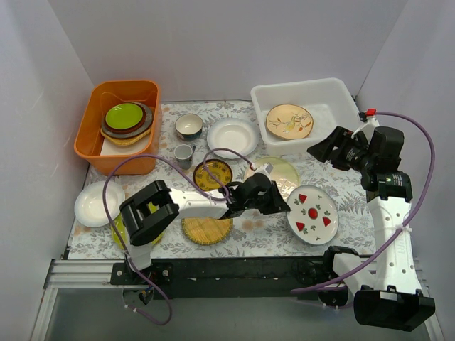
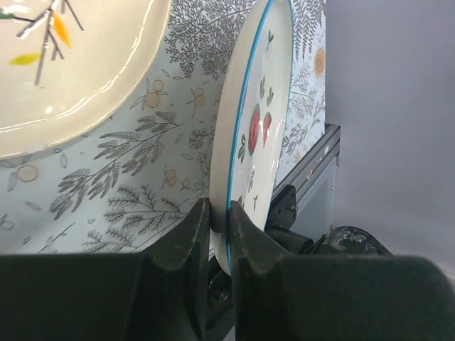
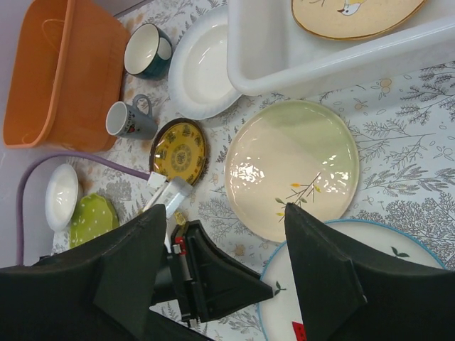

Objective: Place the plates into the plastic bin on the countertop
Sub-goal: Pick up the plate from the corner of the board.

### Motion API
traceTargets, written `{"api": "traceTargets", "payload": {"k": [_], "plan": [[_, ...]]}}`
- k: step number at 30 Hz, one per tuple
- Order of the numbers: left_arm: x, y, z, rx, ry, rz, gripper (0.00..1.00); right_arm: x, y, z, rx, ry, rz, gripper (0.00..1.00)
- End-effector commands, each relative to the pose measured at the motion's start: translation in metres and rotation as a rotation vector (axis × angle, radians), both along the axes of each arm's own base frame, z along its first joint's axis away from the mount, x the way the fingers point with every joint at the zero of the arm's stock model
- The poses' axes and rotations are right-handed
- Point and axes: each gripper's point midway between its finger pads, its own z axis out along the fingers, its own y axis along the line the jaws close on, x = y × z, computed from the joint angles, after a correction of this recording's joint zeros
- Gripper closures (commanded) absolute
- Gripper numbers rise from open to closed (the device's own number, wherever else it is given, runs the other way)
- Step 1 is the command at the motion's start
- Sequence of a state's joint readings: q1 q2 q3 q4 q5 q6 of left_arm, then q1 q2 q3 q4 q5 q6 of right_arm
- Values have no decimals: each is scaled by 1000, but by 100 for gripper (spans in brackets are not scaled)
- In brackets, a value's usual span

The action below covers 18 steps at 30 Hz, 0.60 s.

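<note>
**Left end effector [image 1: 281, 204] clenched on strawberry plate [image 1: 313, 215] rim**

Left end effector sits near-left of the plastic bin [image 1: 340, 91]; its fingers [image 2: 192, 234] pinch the plate's edge; strawberry plate held above the tabletop [image 1: 355, 192] just in front of the bin; sprig plate [image 1: 289, 121] lies inside the bin; right end effector [image 1: 321, 150] released, jaws wide, at the bin's near-right corner.

My left gripper [image 2: 217, 210] grips the rim of the near plate [image 2: 259, 121], right of centre above the countertop [image 1: 259, 233]. Behind it, the plastic bin [image 1: 343, 94] holds a second plate [image 1: 289, 121].
</note>
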<state>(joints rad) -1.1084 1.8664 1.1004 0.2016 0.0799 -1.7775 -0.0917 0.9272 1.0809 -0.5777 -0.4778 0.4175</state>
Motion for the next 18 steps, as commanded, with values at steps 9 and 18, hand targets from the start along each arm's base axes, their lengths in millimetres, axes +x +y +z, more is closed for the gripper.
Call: {"api": "traceTargets", "payload": {"k": [9,18], "plan": [[9,10,63,-112,-51,7,100,-2,0,-8,-9,-13,18,25],[-4,31,52,-48,-21,4,100,-20,5,-53,14,95,40,27]]}}
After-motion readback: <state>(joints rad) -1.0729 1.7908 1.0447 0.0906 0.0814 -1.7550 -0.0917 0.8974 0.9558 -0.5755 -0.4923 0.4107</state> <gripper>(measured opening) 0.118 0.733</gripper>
